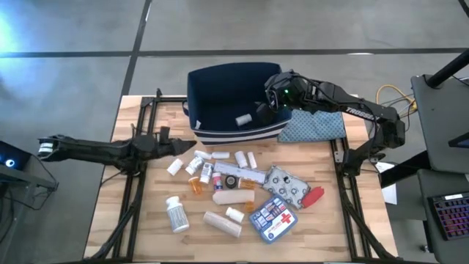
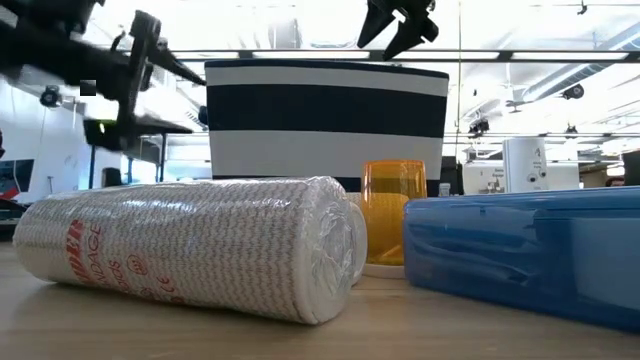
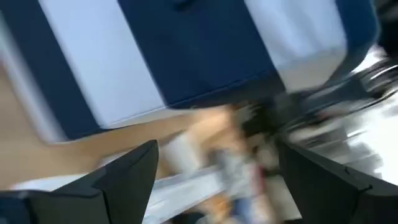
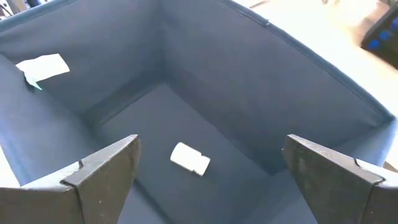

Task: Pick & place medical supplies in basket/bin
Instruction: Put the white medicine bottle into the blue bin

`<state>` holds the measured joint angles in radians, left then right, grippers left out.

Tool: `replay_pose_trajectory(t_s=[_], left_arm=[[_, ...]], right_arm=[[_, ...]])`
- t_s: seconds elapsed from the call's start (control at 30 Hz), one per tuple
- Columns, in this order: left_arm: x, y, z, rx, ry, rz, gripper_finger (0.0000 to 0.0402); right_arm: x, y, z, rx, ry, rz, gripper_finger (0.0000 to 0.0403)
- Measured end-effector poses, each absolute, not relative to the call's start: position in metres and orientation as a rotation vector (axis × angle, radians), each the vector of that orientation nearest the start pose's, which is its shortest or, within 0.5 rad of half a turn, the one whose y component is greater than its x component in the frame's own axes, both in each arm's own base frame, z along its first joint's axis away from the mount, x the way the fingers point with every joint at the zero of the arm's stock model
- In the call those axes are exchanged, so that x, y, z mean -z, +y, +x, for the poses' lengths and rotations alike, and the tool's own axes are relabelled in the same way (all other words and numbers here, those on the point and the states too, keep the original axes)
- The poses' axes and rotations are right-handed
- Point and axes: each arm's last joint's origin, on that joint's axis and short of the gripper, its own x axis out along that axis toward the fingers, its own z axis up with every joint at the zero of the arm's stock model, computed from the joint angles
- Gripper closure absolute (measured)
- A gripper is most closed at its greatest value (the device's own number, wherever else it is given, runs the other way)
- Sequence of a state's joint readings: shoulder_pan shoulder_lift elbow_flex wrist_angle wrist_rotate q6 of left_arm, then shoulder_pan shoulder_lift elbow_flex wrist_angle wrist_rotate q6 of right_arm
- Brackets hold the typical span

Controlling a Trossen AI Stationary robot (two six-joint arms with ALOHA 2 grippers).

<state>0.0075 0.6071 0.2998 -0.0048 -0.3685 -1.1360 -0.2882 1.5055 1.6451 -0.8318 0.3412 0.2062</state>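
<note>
The navy-blue bin (image 1: 220,92) with white stripes stands at the table's far middle. One white pill bottle (image 4: 190,158) lies on its side on the bin's floor. My right gripper (image 1: 262,111) hangs open above the bin's right half, holding nothing. My left gripper (image 1: 179,147) is open at the bin's near left corner, above the table and facing the striped wall (image 3: 149,68). The other supplies lie on the table near the bin: white bottles (image 1: 176,214), orange vial (image 1: 196,186), bandage rolls (image 1: 222,224), blister pack (image 1: 287,183), blue pouch (image 1: 274,217), red tool (image 1: 314,196).
A blue-grey patterned cloth (image 1: 314,126) lies right of the bin under the right arm. Black frame rails run along the table's left and right sides. In the low view a wrapped bandage roll (image 2: 190,250), the orange vial (image 2: 392,215) and the blue pouch (image 2: 530,250) fill the foreground.
</note>
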Motion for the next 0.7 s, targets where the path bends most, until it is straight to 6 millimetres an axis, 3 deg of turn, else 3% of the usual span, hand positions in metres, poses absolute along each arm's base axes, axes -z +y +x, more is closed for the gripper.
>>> replay_pose_trajectory(t_s=[0.2,0.37,0.53,0.7], left_arm=[[-0.236,0.013,0.135,-0.931,0.689,-0.820,0.0091],[-0.249,0.003,0.163,-0.910,0.959,-0.749,0.0091],[-0.228,-0.016,0.192,-0.864,1.196,-0.705,0.0091],[-0.201,-0.038,0.204,-0.901,1.313,-0.617,0.0091]], right_arm=[[-0.399,-0.098,0.295,0.675,0.641,0.172,0.0019],[-0.394,-0.098,0.295,0.676,0.659,0.171,0.0019],[-0.389,-0.098,0.295,0.677,0.680,0.170,0.0019],[-0.387,-0.097,0.294,0.676,0.710,0.165,0.0019]])
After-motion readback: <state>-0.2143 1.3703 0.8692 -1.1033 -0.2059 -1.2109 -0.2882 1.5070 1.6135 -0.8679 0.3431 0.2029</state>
